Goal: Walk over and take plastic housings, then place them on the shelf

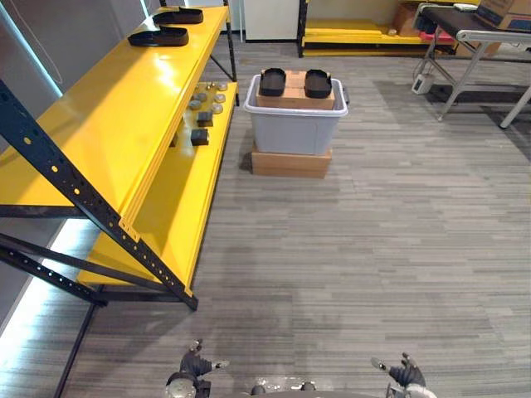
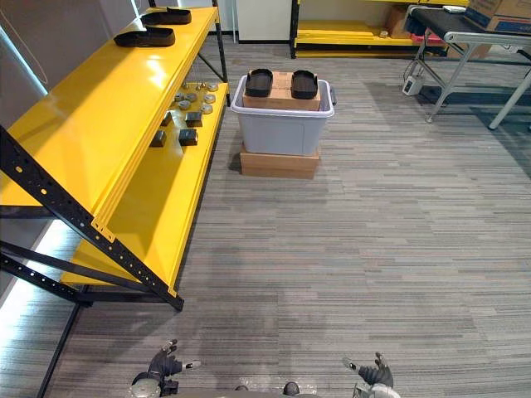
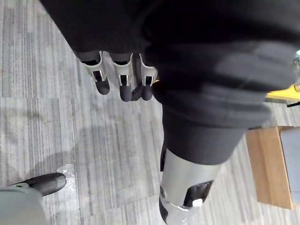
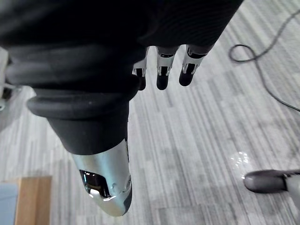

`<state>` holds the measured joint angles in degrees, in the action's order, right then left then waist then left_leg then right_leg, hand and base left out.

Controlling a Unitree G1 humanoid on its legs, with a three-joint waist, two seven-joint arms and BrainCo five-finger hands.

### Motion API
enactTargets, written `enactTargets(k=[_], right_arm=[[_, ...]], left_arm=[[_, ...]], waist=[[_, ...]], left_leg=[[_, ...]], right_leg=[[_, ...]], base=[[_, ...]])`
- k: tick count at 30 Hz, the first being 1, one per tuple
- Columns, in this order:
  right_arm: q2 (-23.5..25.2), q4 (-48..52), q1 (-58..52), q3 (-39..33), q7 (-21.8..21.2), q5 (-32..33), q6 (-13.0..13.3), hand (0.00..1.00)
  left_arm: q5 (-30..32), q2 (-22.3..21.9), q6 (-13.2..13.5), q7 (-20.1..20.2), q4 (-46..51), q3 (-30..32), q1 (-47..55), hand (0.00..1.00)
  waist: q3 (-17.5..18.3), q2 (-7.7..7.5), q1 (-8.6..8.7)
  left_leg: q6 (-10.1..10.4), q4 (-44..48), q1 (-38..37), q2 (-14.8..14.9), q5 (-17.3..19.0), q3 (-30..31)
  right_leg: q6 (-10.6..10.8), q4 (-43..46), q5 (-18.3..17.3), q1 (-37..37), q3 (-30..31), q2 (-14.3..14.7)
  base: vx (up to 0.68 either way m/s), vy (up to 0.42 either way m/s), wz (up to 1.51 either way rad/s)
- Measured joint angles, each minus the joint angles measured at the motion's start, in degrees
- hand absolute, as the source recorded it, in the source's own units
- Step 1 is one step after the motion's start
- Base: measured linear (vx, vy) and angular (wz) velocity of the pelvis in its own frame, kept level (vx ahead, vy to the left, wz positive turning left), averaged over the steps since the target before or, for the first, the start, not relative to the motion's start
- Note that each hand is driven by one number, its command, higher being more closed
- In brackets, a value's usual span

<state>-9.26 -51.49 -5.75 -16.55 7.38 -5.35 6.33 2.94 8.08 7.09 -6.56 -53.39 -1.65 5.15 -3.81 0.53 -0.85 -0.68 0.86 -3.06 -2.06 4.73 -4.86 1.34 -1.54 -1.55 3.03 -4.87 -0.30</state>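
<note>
Two black plastic housings (image 1: 272, 81) (image 1: 318, 83) lie side by side on a cardboard box inside a grey bin (image 1: 294, 128) across the floor ahead. Two more black housings (image 1: 158, 36) (image 1: 177, 15) rest on the top board of the yellow shelf (image 1: 108, 124) at the left. My left hand (image 1: 196, 365) and right hand (image 1: 404, 373) hang low at the near edge, far from the bin. In the wrist views the left hand's fingers (image 3: 123, 79) and the right hand's fingers (image 4: 161, 70) are straight and hold nothing, with grey floor beyond them.
The bin stands on a flat cardboard box (image 1: 290, 162). Small metal parts and dark blocks (image 1: 203, 104) sit on the shelf's lower board. A second yellow rack (image 1: 357, 33) stands at the back, and a metal-legged table (image 1: 481, 41) with boxes is at the far right.
</note>
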Motion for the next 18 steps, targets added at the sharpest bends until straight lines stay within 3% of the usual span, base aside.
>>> enactTargets(k=[3, 10, 18], right_arm=[[-0.3, 1.3, -0.1, 2.2, -0.1, -1.6, 0.0, 0.00], [-0.5, 3.1, -0.4, 3.4, 0.0, -1.7, 0.0, 0.00], [-0.6, 3.9, -0.4, 3.0, 0.1, 2.1, 0.0, 0.00]], left_arm=[[0.0, 0.1, 0.2, -0.1, 0.1, 0.1, 0.1, 0.00], [-0.1, 0.1, 0.3, -0.2, 1.4, 2.2, 0.6, 0.00], [-0.2, 0.3, 0.2, -1.1, 3.8, 2.4, 1.3, 0.00]], waist=[[0.0, 0.03, 0.02], [0.0, 0.03, 0.02], [0.0, -0.03, 0.06]], left_leg=[[1.0, 0.2, -1.1, 0.1, 0.6, 0.1], [1.0, 0.2, -1.3, 0.1, 0.6, 0.3], [0.9, 0.2, 0.2, 0.1, 0.7, 0.4]], right_leg=[[0.5, 0.1, -0.4, 1.1, -0.1, 0.0], [0.7, 0.5, -0.6, 1.3, -0.6, -0.1], [-0.3, 2.6, -2.1, -1.1, -2.0, -0.3]], base=[[0.02, -0.003, 0.02], [0.00, -0.002, 0.01], [-0.04, -0.014, 0.02]])
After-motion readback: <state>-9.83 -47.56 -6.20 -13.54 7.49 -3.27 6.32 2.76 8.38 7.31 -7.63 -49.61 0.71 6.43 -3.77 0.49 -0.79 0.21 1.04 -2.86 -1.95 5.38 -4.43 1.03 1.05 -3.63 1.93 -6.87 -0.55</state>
